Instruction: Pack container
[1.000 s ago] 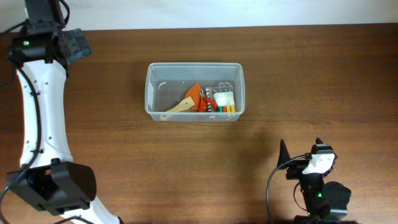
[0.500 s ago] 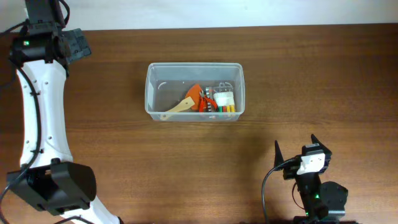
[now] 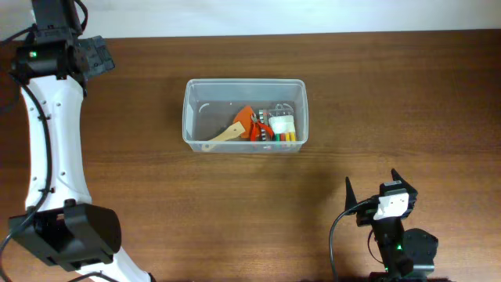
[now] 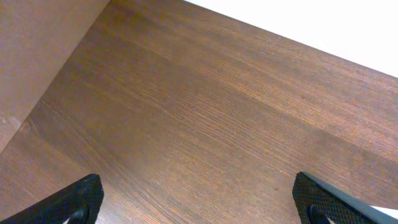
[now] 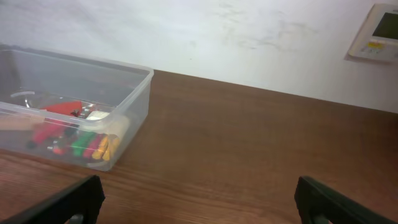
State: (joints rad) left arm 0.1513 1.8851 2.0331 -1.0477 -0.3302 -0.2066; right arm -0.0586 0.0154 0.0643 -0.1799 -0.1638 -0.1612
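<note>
Inside the container (image 3: 205, 117) a wooden spatula (image 3: 225, 135) lies at a slant, its blade against an orange piece (image 3: 245, 120). A small clear packet (image 3: 280, 129) of coloured pieces sits beside them, and everything is bunched toward the end that is on the right in the overhead view. From the right wrist camera the same red, green and yellow bits show through the tub's clear wall (image 5: 134, 93).

The right gripper (image 3: 373, 184) sits low at the near edge of the table (image 3: 352, 94), well apart from the tub, with its fingers spread wide and holding nothing. The left gripper (image 3: 92, 56) is up at the far left corner, also well away. Its wrist camera shows both fingertips (image 4: 81, 198) far apart over bare wood, so it too is released.

The table is dark brown wood with a long grain. Behind it is a scuffed white wall carrying a small control panel (image 5: 376, 32).

The container stands upright near the middle of the table, toward the far edge, its open top facing up. Its long axis runs left to right, parallel to the table's far edge.
</note>
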